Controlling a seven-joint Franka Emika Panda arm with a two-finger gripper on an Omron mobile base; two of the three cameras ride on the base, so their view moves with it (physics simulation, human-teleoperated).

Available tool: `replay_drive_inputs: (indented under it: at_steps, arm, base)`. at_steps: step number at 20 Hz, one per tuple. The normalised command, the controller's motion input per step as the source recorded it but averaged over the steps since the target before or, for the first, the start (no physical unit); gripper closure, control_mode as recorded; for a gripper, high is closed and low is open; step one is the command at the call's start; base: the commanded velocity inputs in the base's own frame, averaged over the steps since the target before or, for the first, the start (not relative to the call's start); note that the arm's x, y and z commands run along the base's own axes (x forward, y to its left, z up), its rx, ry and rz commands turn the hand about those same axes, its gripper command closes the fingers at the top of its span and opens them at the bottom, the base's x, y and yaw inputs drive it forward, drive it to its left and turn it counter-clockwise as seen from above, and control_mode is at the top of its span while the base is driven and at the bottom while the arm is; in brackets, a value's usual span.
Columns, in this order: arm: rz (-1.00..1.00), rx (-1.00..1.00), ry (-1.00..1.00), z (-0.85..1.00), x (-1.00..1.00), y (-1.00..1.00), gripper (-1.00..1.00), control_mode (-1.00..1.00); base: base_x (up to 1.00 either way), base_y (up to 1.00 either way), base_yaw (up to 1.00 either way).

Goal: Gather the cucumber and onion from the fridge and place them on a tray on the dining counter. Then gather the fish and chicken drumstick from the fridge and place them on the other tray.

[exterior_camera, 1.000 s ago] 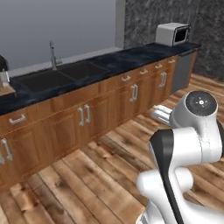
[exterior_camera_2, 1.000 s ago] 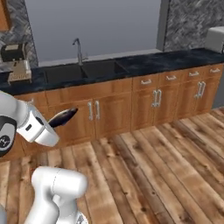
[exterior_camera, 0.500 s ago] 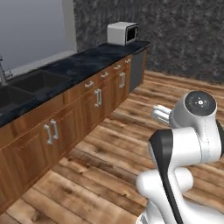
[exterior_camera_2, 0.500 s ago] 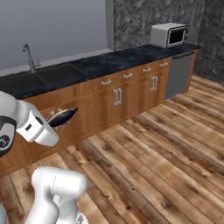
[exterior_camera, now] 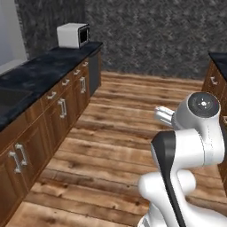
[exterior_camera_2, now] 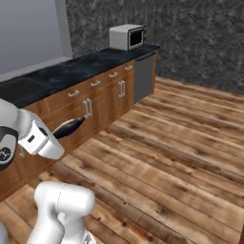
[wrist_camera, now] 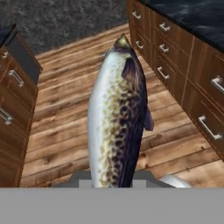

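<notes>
Hand (wrist_camera: 114, 181) clamped on fish (wrist_camera: 117, 118) at tail end, body sticking far forward above wooden floor (wrist_camera: 65, 118). Risk: long overhang swinging in transit past cupboards (exterior_camera_2: 102, 97), slipping in narrow grip, dropping short of tray.

I see the fish (exterior_camera_2: 68, 127) jutting from my wrist, a microwave (exterior_camera_2: 127, 36) on the wall counter (exterior_camera_2: 86, 66), wooden floor (exterior_camera_2: 176, 157) ahead.

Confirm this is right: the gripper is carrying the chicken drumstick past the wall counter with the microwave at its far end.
Not quite: the gripper carries the fish, not a drumstick, as the hand view shows. The rest holds: the microwave sits at the wall counter's far end.
</notes>
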Motion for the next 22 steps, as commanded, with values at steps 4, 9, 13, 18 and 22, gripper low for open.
replay_drive_inputs:
  at_steps: [4,9,13,18,22]
  arm:
    - [0.0,0.0,0.0,0.0,0.0,0.0,1.0,1.0]
    - [0.0,0.0,0.0,0.0,0.0,0.0,1.0,1.0]
    - [0.0,0.0,0.0,0.0,0.0,0.0,1.0,1.0]
    - [0.0,0.0,0.0,0.0,0.0,0.0,1.0,1.0]
    - [0.0,0.0,0.0,0.0,0.0,0.0,1.0,1.0]
  base:
    - [0.41,0.39,-0.47]
    - [0.37,0.5,-0.47]
    - [0.33,0.58,-0.46]
    - [0.32,0.52,-0.44]
    - [0.31,0.08,-0.37]
